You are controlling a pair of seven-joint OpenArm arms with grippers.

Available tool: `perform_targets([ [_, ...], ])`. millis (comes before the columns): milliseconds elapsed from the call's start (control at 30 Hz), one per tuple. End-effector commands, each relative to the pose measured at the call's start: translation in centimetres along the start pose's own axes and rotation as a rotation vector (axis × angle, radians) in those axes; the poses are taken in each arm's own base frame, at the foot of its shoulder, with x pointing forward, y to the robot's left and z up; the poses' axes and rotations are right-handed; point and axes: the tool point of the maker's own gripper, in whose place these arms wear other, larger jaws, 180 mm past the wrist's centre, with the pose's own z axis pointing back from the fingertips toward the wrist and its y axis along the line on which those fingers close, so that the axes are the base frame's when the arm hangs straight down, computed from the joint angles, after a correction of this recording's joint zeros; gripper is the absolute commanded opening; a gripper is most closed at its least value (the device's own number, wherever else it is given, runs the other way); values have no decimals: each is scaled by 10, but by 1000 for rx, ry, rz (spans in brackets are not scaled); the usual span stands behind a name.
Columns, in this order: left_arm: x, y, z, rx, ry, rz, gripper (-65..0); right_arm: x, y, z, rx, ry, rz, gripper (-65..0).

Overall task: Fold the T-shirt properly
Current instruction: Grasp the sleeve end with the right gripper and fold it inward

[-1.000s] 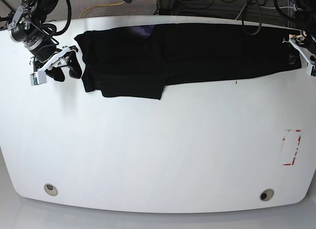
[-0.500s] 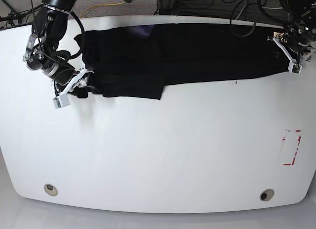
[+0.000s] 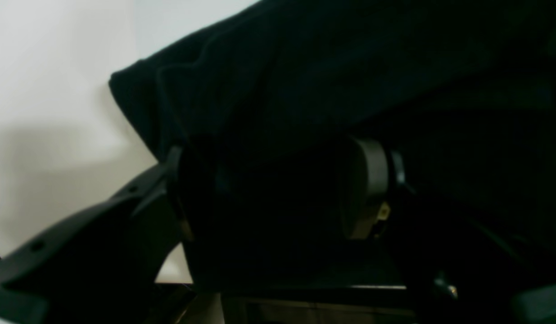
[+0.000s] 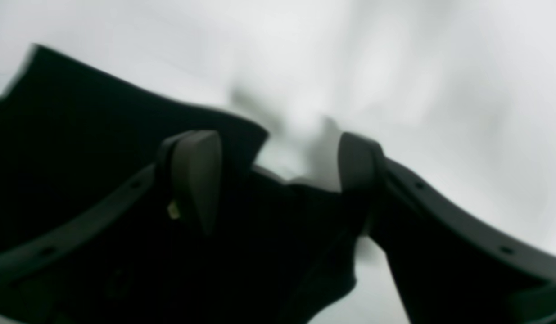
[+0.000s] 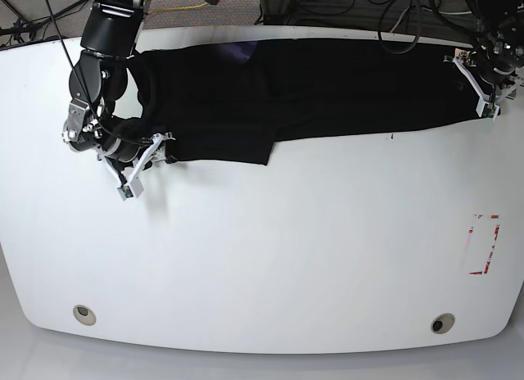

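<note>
The black T-shirt [image 5: 327, 85] lies spread in a long band along the far edge of the white table [image 5: 262, 257], with a fainter purple patch at its neck [image 5: 237, 52]. My right gripper [image 5: 146, 160] is at the shirt's near left corner. In the right wrist view the right gripper [image 4: 278, 180] is open, with the shirt's edge [image 4: 79, 135] lying between its fingers. My left gripper [image 5: 479, 89] is at the shirt's right end. In the left wrist view the left gripper [image 3: 273, 193] is open, and the dark cloth [image 3: 350, 67] fills the gap between its fingers.
A red tape mark [image 5: 483, 245] is on the table at the right. Two round holes [image 5: 83, 314] [image 5: 442, 323] sit near the front edge. Cables [image 5: 409, 24] hang behind the far edge.
My right gripper has moved toward the front and right, down the shirt's left side to its near corner. My left gripper has moved inward onto the shirt's right end.
</note>
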Motion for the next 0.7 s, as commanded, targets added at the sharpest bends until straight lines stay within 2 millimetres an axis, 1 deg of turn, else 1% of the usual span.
perform_targets([
  [0,10,8,4,18,-30,-13,-265,22,7,-4,12,-31,58,-257],
  [100,9,8,4,20,-29,-10,-265,15,17,-11,29,3,87,-260],
  [167,9,8,4,17,-29,-12,-265,14,20,-14,35,11,95,-260],
  [233,9,8,4,17,-29,-12,-265,14,30,-18,53,6,87,-260],
  [333,10,8,4,18,-30,-12,-265,12,34,-22,64,10,76,-263],
  [433,10,7,3,17,-30,-13,-265,9,34,-24,69,19,68,-271],
  [500,10,7,3,16,-31,-12,-265,8,34,-24,69,21,67,-320],
  [533,10,7,3,16,-31,-12,-265,8,34,-24,69,21,67,-369],
  [633,10,7,3,16,-31,-12,-265,8,35,-24,71,18,67,-598],
  [667,10,7,3,16,-31,-12,-265,9,36,-24,74,15,66,-642],
])
